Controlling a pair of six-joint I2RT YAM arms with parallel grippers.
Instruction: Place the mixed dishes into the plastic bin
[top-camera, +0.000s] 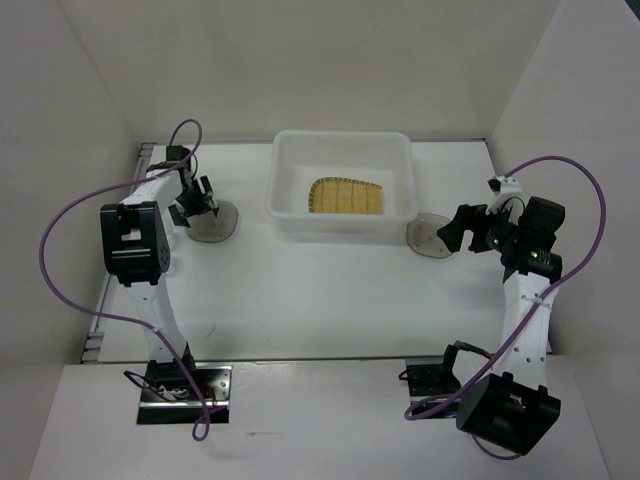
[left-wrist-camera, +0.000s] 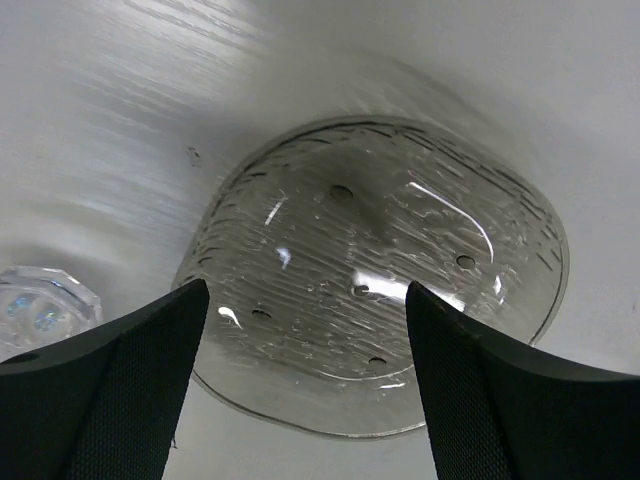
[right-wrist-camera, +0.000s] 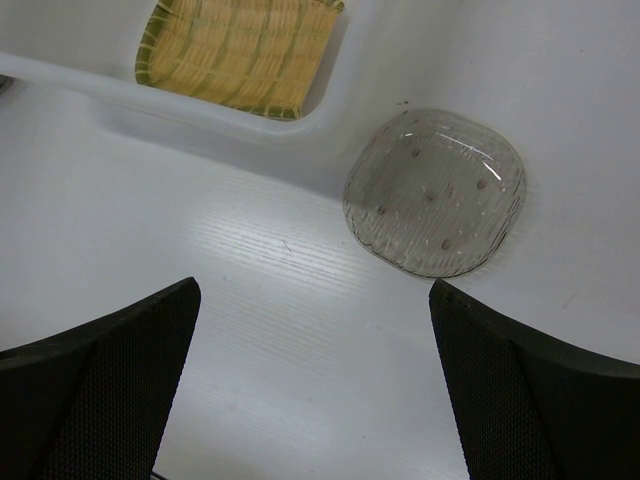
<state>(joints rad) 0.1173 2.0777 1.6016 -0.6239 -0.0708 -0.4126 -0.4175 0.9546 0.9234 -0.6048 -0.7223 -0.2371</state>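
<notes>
Our left gripper (left-wrist-camera: 305, 295) is hovering, fingers spread wide, over the left dish (left-wrist-camera: 385, 265); our right gripper (right-wrist-camera: 315, 292), equally spread, is facing the right dish (right-wrist-camera: 435, 192). We are counting two round, rippled, smoky-grey dishes flanking the smooth white bin (top-camera: 342, 137), one gridded tan fan plate (top-camera: 347, 196) lying inside it, and two clear cups (left-wrist-camera: 40, 305) beside the left dish.

Just left of the left gripper (left-wrist-camera: 305, 290), tiny clear cup (left-wrist-camera: 45, 300) cropped by the frame edge. Ahead-left of the right gripper (right-wrist-camera: 312, 285), fan-shaped plate (right-wrist-camera: 235, 50) clipped at top.
</notes>
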